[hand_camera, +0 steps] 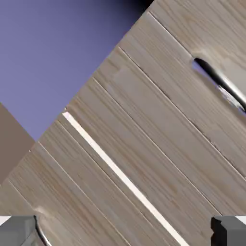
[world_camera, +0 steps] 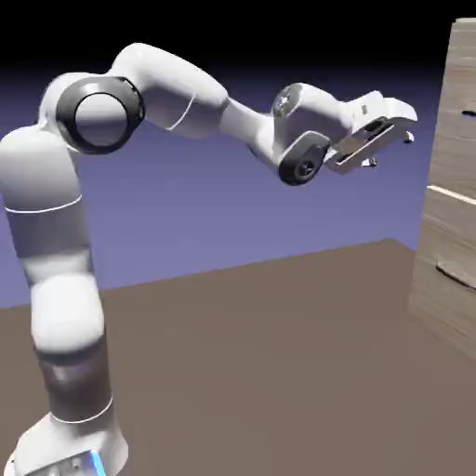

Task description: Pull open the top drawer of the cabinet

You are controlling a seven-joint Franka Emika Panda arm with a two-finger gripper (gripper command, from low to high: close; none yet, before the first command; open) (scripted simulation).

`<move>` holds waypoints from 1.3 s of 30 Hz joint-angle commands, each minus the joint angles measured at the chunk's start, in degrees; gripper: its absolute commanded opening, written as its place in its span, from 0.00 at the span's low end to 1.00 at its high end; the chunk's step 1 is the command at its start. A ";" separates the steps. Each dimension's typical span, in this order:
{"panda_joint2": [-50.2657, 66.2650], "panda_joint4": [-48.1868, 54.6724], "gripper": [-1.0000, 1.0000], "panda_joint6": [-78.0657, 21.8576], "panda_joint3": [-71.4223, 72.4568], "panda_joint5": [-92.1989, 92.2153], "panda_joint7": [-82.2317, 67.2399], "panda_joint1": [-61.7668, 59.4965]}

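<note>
Hovering with fingers spread, end effector [world_camera: 390,149] clear of the cabinet [world_camera: 456,214].

The place was no real room but a rendered test scene. A white arm [world_camera: 65,279] stood on a bare, flat brown table [world_camera: 260,372] before a plain blue-violet backdrop [world_camera: 232,204] that faded to black at the top. A blocky cabinet [world_camera: 451,232] of repeating grey-brown wood grain stood at the right. Surfaces were smooth and evenly lit, without wear.
</note>
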 commanded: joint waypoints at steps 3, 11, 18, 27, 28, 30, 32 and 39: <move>4.08 5.45 0.50 1.43 0.96 1.79 -7.48 -0.32; 14.96 19.97 0.50 5.24 3.50 6.57 -27.41 -1.06; 24.49 32.68 0.50 8.57 5.73 10.74 -44.86 -1.71; 36.45 49.35 0.50 10.28 4.54 16.61 -62.22 -0.76; 37.65 51.35 0.50 9.24 2.46 17.50 -61.73 0.20; 40.04 55.37 0.50 7.16 -1.69 19.27 -60.75 2.11; 42.43 59.38 0.50 5.07 -5.85 21.05 -59.77 4.03; 50.81 73.42 0.50 -2.22 -20.38 27.26 -56.33 10.74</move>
